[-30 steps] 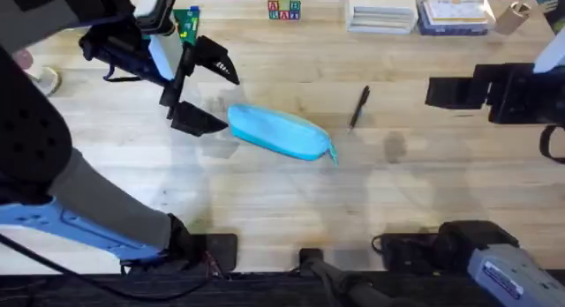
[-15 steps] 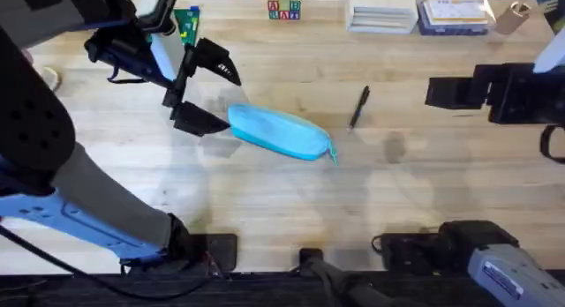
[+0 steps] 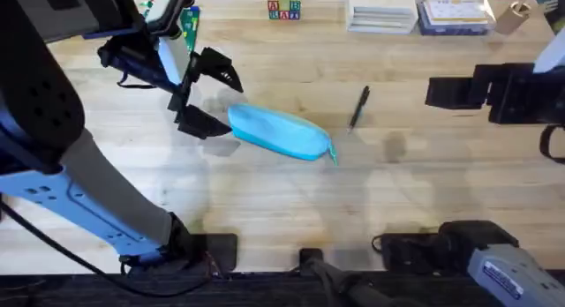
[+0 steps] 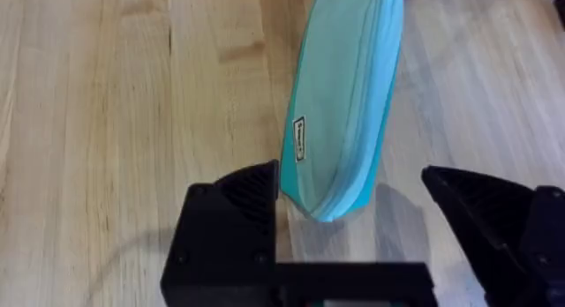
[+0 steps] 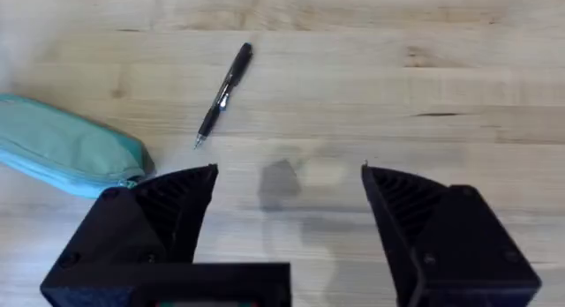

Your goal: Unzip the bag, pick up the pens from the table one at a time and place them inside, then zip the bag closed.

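The light-blue bag [image 3: 281, 132] lies slanted in the middle of the table [image 3: 265, 201], zipper shut as far as I can see. My left gripper [image 3: 225, 101] is open at the bag's left end. In the left wrist view that end of the bag [image 4: 349, 95] appears between the black fingers [image 4: 238, 205] without touching them, but is not yet inside the left gripper [image 4: 353, 197]. One black pen [image 3: 358, 107] lies to the right of the bag. My right gripper [image 3: 441, 93] hangs open farther right, and its wrist view shows the pen [image 5: 223, 93], the bag [image 5: 71, 148] and the gripper [image 5: 290, 179] holding nothing.
Along the far edge stand alphabet blocks [image 3: 284, 7], a white box [image 3: 381, 9], a blue-lidded box [image 3: 452, 11] and a green piece [image 3: 187, 23]. Bare wood lies in front of the bag and between pen and right gripper.
The left arm has come down a little, bringing its open gripper slightly closer to the bag's end. Bag, pen and right arm have not moved.
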